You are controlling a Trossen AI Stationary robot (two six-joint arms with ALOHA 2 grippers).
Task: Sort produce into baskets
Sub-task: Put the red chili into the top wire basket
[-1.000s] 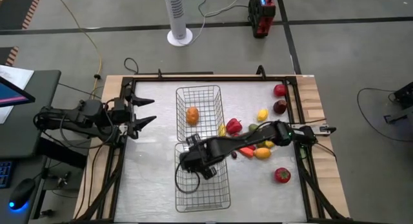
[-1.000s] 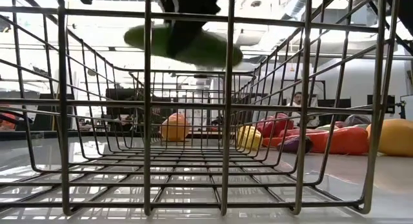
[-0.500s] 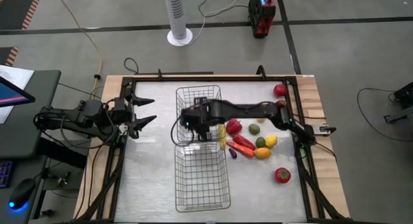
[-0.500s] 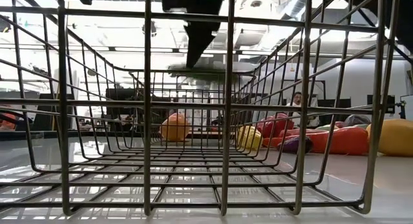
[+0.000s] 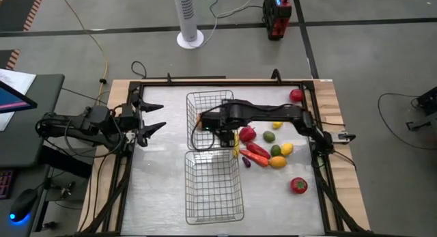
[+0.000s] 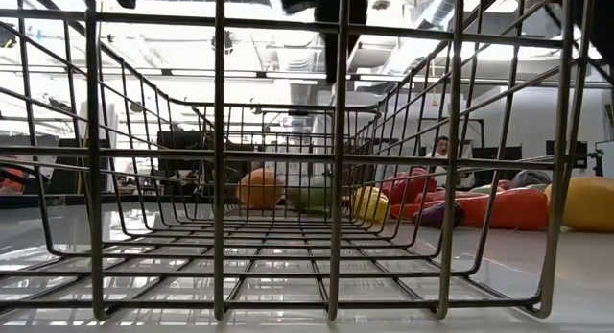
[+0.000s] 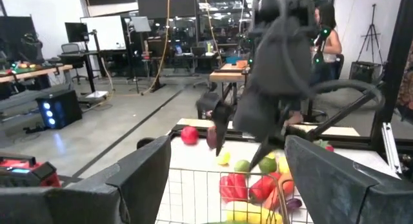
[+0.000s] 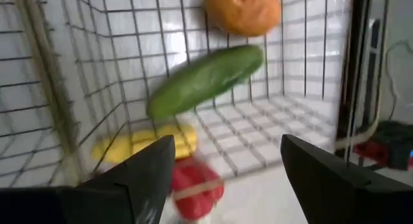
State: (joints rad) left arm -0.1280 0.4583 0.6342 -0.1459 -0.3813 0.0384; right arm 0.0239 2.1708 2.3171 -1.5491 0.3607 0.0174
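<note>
now right gripper [image 5: 213,130] over far basket [image 5: 193,102], fingers apart, cucumber [image 8: 205,80] and orange [image 8: 243,11] inside, left gripper [image 5: 156,118] apart at table's left edge

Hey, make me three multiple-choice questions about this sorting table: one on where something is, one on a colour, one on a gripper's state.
1. Where is the cucumber?
A. In the far basket with the orange
B. In the near basket
C. On the bare table

2. What colour is the fruit lying alone nearest the table's front right corner?
A. Yellow
B. Red
C. Green

3. How is the right gripper?
A. Shut on the cucumber
B. Shut on a pepper
C. Open, holding nothing

Answers:
1. A: the right wrist view shows it inside the far basket beside the orange.
2. B: the red fruit lies apart from the pile.
3. C: its fingers stand spread over the basket, nothing between them.
</note>
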